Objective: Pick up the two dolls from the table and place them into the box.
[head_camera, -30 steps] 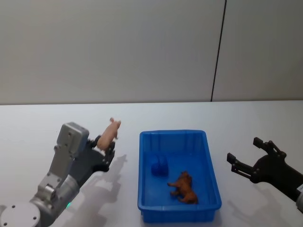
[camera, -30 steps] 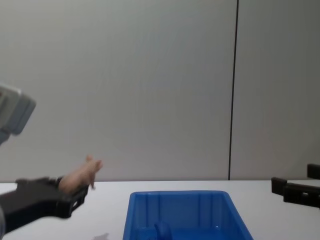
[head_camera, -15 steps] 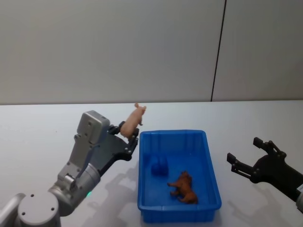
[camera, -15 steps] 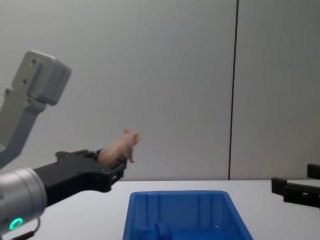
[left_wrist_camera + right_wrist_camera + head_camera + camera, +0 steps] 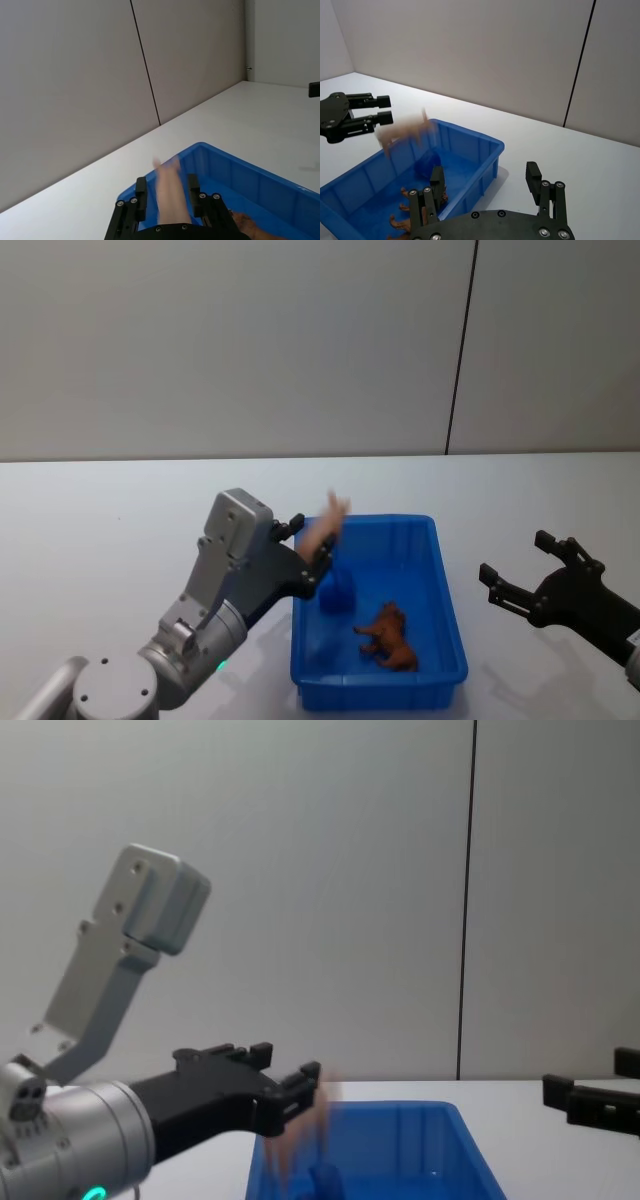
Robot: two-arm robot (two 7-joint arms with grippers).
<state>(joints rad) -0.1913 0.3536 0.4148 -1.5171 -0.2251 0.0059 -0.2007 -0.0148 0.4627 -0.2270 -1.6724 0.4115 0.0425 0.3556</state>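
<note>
The pale pink doll (image 5: 326,524) looks light and rubbery, best pinched round its trunk. My left claw (image 5: 310,545) is released and the doll hangs blurred over the far-left rim of the box (image 5: 365,521) (brown doll (image 5: 388,637) lies inside). My right claw (image 5: 516,556), spread, idles over the counter (image 5: 120,510), leaving open room.

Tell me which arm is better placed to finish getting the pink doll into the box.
Left. The left hand is open at the left rim of the box, with the pink doll blurred at its fingertips above the inside. The right hand sits open beyond the box's right side, holding nothing.
</note>
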